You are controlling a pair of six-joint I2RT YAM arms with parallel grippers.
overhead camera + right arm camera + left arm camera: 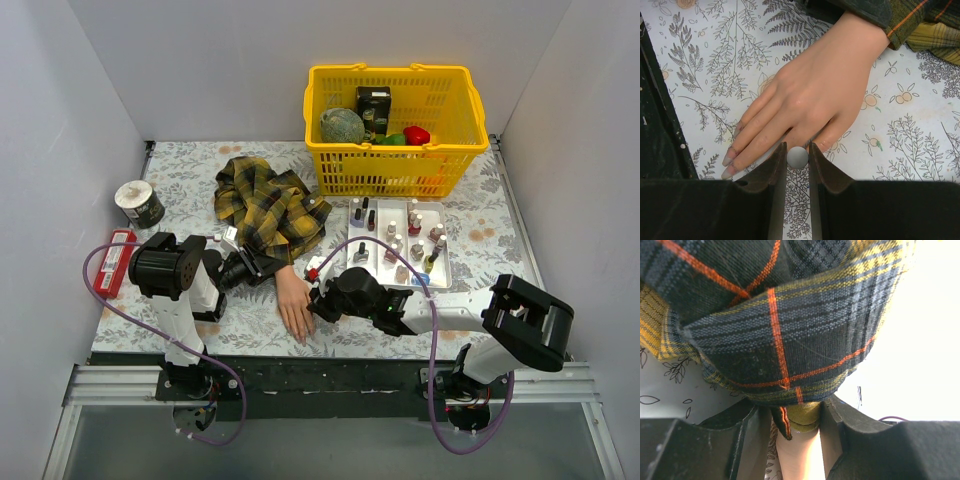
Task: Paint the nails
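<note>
Grey-walled booth around a leaf-printed table (180, 165). Near the centre of the overhead view, a mannequin hand (294, 303) flat on its palm, fingers toward the bottom edge, plaid sleeve (268, 208) bunched above it. Nails (728, 161) at lower left of the right wrist view, pinkish, close to the table. Left gripper (796, 415) clamped on the wrist right at the cuff. Right gripper (797, 149) nearly closed, pinching a small grey nail polish cap just below the hand's fingers. Upper right of the overhead view: yellow basket (330, 170); below it, a white tray (445, 272) of small bottles (395, 245).
</note>
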